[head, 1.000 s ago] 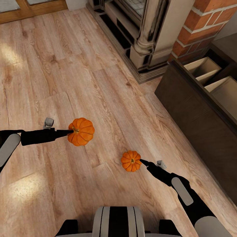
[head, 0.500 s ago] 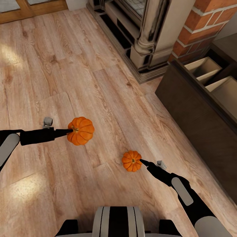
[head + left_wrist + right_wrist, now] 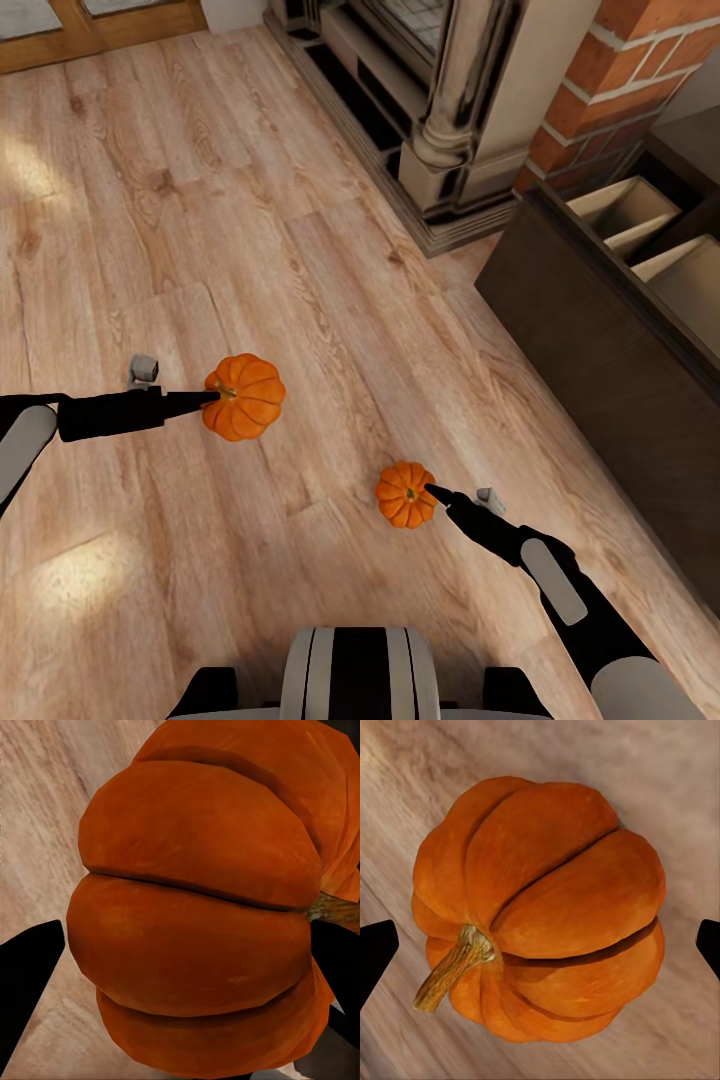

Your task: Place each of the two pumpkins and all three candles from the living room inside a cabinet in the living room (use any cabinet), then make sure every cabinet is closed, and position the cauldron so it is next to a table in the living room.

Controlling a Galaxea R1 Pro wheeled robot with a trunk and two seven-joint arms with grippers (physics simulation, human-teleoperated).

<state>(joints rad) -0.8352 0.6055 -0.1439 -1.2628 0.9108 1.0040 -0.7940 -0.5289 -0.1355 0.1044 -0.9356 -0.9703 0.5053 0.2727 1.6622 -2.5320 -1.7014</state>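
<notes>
Head view: compared with a second ago the whole picture has slid a little, so the camera or base moved, not the scenery. The cabinet (image 3: 600, 330) sits slightly further right, and the fireplace surround (image 3: 450, 120) shifted with it. Only the left pumpkin kept its place against its gripper tip, so only that one looks carried along with the robot. My read: this is transport toward the cabinet, with nothing stowed yet.

Left gripper (image 3: 205, 398): its tip meets the stem side of the bigger-looking pumpkin (image 3: 243, 397). In the left wrist view that pumpkin (image 3: 195, 945) sits between two dark fingers (image 3: 26, 982), one on each flank and close against the skin. So it's pinching the pumpkin, with no slack visible.

Right gripper (image 3: 432, 491): its tip touches the second pumpkin (image 3: 405, 494). In the right wrist view this pumpkin (image 3: 540, 907) is centred over the plank floor (image 3: 660, 765), stem pointing out to one side. The finger tips (image 3: 375, 949) show just at the frame edges, with a visible gap to the fruit. From that view I can't tell whether it's clamped or merely straddled.

The cabinet's top compartments look open from above, pale inside. No candles or cauldron to report.
</notes>
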